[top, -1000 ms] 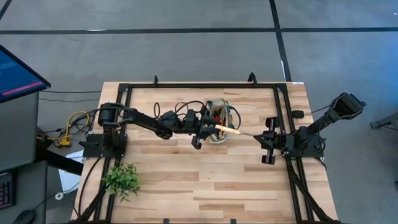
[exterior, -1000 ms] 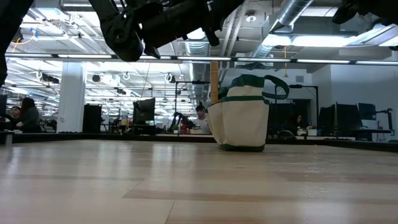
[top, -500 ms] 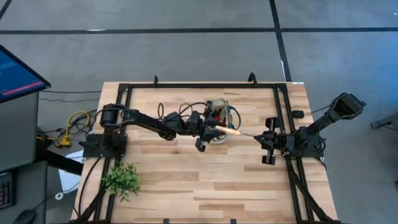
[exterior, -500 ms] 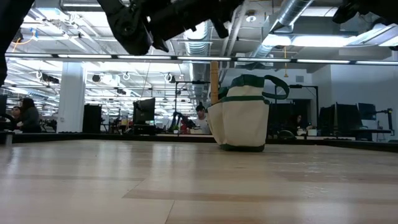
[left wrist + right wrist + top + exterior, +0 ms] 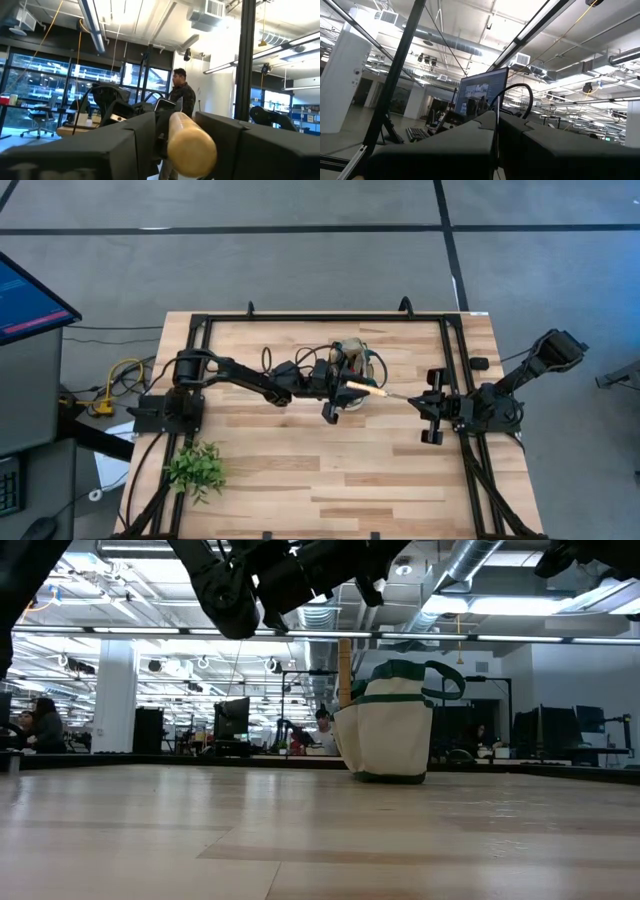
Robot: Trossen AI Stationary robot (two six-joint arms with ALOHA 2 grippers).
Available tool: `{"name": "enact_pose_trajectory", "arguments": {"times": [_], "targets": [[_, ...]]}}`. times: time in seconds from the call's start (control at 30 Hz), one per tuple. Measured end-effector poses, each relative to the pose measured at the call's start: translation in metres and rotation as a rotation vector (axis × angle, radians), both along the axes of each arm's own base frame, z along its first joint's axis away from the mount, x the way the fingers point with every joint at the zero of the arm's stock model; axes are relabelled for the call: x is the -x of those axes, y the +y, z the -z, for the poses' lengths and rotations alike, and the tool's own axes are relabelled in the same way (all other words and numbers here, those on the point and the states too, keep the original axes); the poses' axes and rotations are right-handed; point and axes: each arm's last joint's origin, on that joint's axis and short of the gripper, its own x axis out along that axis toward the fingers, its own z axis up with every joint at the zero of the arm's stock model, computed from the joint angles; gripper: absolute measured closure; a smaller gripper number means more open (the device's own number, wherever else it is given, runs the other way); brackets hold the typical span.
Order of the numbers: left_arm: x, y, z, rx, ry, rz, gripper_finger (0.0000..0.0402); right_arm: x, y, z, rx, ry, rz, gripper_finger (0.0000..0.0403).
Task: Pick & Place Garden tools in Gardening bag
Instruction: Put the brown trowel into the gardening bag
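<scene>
Bag [image 5: 352, 366] as the landmark: I see the beige tote with green trim standing upright on the bench [image 5: 330, 470], toward the far middle of the wooden top. In the low view its green handles loop above the rim, and a wooden handle [image 5: 344, 670] stands straight up out of it on the side facing my left arm.

Left gripper [image 5: 333, 398] sits just beside the bag on its near side, raised off the bench, with the arm stretched across from its base. From above, a tool with a light wooden handle [image 5: 366, 388] lies level across the bag's near edge, its far end pointing toward the right arm. The left wrist view shows the rounded wooden butt of that handle [image 5: 189, 142] between the two dark fingers [image 5: 125, 145], which stand partly apart on either side of it. I cannot tell from any view whether the fingers actually press on the wood.

Right gripper [image 5: 431, 420] waits well apart from the bag, raised by its own base, with its fingers [image 5: 470, 145] closed together and nothing between them.

Plant [image 5: 196, 469], leafy and green, sits well apart from the bag near the left arm's base. People [image 5: 40, 720] show in the room beyond the bench.
</scene>
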Motion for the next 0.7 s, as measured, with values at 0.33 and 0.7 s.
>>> {"name": "enact_pose_trajectory", "arguments": {"times": [0.33, 0.7], "targets": [[0.0000, 0.0011, 0.0000, -0.002, 0.000, -0.003, 0.0291, 0.0000, -0.0001, 0.0000, 0.000, 0.001, 0.001, 0.0403], [0.0004, 0.0010, -0.0008, -0.005, -0.008, 0.003, 0.0335, -0.0001, -0.0001, 0.0001, -0.001, 0.002, 0.002, 0.0403]]}}
